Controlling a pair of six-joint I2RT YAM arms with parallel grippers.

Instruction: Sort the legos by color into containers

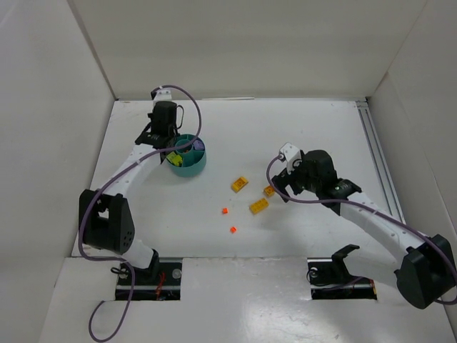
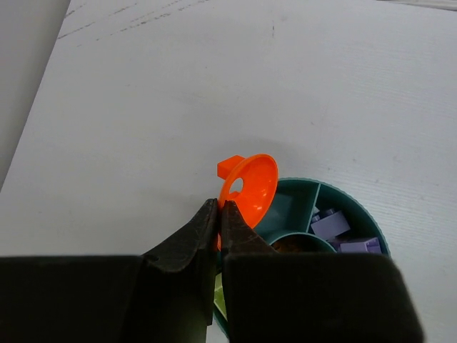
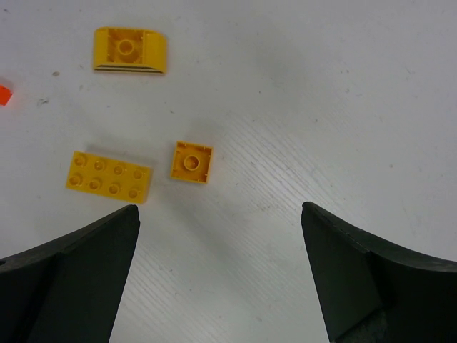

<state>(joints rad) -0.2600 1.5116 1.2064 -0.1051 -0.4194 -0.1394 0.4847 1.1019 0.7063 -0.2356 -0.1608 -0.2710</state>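
Your left jaws are clamped tight on a bright orange-red funnel-shaped bit, held at the rim of the teal dish. Purple bricks lie in one compartment beside the central cup. Your right jaws stand wide apart, holding nothing, above the counter. A small square orange-yellow brick lies ahead between them, an eight-stud brick just left of it, and a sloped brick farther out. Two loose orange-red bits sit on the counter, well apart from the dish.
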